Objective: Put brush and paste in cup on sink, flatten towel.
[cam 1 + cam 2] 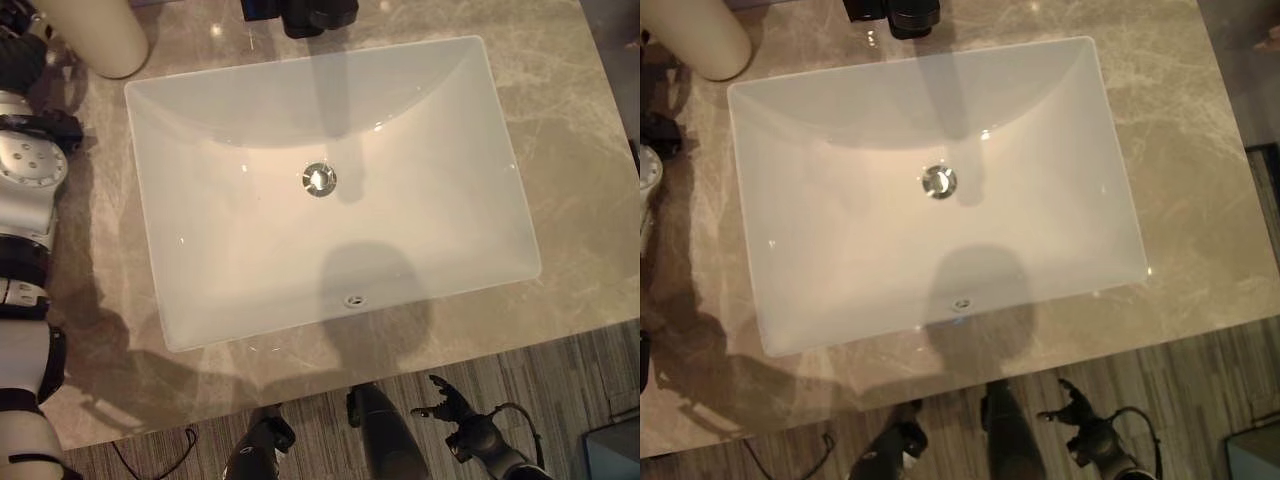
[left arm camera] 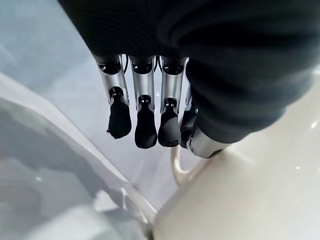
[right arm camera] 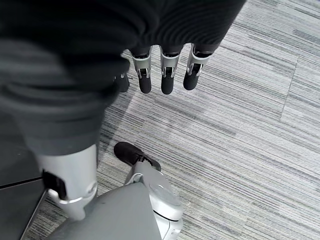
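Observation:
My left hand carries a cream cup over the marble counter at the sink's far left corner. In the left wrist view the cup and its handle lie just under my left hand, whose fingers hold the cup by its handle. The white rectangular sink takes up the middle of the counter, with a metal drain in its basin. My right hand hangs below the counter's front edge over the striped floor. In the right wrist view its fingers are relaxed and empty.
A black faucet stands behind the sink at the back edge. The marble counter runs wide to the right of the sink. Striped carpet covers the floor in front.

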You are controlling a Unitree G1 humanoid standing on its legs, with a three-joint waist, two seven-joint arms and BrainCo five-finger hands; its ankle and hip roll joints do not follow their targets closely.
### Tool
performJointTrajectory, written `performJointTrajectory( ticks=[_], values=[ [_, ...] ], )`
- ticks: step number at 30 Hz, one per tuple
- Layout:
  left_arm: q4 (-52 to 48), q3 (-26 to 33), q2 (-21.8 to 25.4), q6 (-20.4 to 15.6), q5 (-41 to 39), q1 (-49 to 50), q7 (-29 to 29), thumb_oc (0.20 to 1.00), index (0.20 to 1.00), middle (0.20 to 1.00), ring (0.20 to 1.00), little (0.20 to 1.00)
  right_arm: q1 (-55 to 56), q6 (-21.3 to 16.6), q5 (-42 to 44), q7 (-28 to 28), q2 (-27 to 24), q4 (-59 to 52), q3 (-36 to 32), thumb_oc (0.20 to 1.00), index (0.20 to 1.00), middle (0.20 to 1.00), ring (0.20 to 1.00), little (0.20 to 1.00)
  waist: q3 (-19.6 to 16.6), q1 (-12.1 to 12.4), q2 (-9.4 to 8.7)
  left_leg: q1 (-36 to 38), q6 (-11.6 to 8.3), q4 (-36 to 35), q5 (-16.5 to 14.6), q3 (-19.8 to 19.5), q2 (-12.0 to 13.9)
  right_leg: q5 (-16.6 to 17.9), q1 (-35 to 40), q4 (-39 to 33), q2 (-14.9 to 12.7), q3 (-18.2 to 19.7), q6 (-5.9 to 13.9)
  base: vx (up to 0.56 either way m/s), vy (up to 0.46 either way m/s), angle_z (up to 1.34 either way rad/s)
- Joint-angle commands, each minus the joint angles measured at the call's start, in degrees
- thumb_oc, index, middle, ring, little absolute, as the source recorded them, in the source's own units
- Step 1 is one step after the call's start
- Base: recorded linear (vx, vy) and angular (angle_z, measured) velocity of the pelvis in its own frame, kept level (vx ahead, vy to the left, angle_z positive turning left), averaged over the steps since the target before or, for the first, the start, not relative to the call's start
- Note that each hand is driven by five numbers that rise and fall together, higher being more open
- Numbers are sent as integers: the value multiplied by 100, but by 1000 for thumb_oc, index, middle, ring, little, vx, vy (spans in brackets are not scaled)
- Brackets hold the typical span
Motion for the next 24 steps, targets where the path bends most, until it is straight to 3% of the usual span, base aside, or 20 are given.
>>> performJointTrajectory(
  ticks=[1, 24],
  values=[
    [173, -349, -342, -46, 305, -60, 87, 200, 200, 200, 200, 200, -138, -53, 14, -52, -128, -143, 104, 1000, 1000, 1000, 1000, 1000, 286, -134, 65, 410, -598, 41, -41, -405, 263, 158, 58, -3, 63, -264, 470, 0, 0, 0],
    [-373, -488, -832, -82, 354, -199, 46, 200, 200, 200, 200, 200, -70, -28, 9, -42, -170, -194, 92, 1000, 1000, 1000, 1000, 1000, 372, -209, -53, 496, -638, 41, 34, -230, 399, 170, 44, -3, 189, -180, 426, -15, -27, -3]
  ],
)
